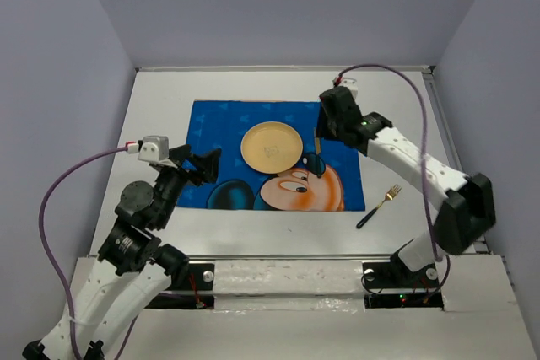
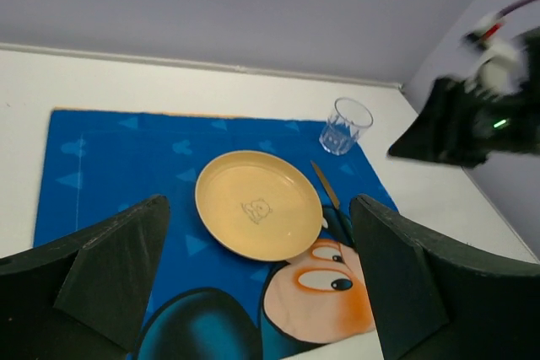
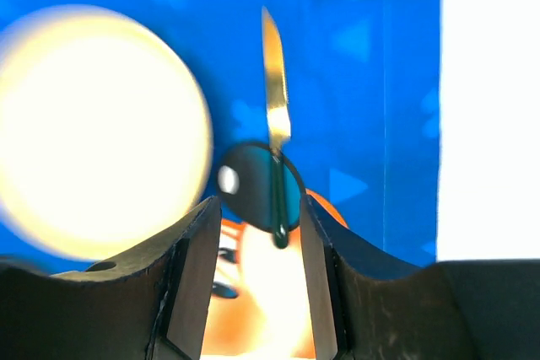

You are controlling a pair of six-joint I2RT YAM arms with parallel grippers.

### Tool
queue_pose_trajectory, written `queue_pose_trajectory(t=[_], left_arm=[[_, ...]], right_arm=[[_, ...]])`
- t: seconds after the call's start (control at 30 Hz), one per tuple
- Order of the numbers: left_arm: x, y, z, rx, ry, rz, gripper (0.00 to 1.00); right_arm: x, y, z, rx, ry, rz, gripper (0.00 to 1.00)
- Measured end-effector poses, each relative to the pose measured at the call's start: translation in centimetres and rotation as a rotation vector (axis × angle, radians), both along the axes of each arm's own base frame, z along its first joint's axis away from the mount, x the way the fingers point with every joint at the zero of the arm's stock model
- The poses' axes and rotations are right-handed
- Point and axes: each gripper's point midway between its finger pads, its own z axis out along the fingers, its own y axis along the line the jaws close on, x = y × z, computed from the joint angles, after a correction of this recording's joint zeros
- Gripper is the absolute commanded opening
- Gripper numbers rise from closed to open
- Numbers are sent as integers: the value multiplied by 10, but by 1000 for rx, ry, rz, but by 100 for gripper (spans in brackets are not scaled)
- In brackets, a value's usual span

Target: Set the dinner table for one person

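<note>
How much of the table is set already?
Done: the plate, knife and glass sit on the placemat. In hand: nothing. The part-open right gripper is well above the table, and the left gripper is open. Still to do: the fork lies beside the placemat on the dinner table.

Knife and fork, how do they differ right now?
The knife lies on the blue placemat beside the plate; the fork lies on the bare white table. The part-open right gripper is well above the knife; no gripper is near the fork. Both have gold heads, dark handles.
</note>
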Motion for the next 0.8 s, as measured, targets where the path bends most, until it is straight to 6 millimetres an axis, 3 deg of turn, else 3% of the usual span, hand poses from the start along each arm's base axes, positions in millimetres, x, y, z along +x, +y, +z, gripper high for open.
queue_pose_trajectory(t=[0.1, 0.23, 0.27, 0.33, 0.37, 0.47, 0.53, 0.57, 0.7, 0.8], left_arm=[[10, -16, -13, 24, 53, -51, 99], [25, -55, -29, -7, 138, -193, 99], [27, -63, -31, -21, 151, -216, 99], [28, -91, -42, -40, 200, -293, 99], [22, -126, -59, -27, 249, -359, 99], [9, -175, -97, 67, 344, -418, 98], [-6, -231, -100, 137, 352, -498, 92], [-11, -245, -103, 157, 354, -521, 91], [-36, -336, -140, 321, 358, -634, 86], [-48, -379, -159, 408, 346, -682, 84]], right_arm=[[-12, -13, 85, 117, -219, -9, 48], [-44, -40, 152, 216, -407, -25, 48], [-63, -54, 176, 257, -481, -30, 48], [-76, -64, 190, 278, -526, -32, 48], [-101, -83, 221, 323, -624, -29, 48], [-125, -99, 250, 367, -720, -22, 48], [-142, -110, 263, 388, -772, -16, 48], [-149, -115, 269, 399, -796, -13, 48], [-163, -123, 276, 414, -835, 0, 47], [-166, -123, 269, 407, -829, 12, 47]])
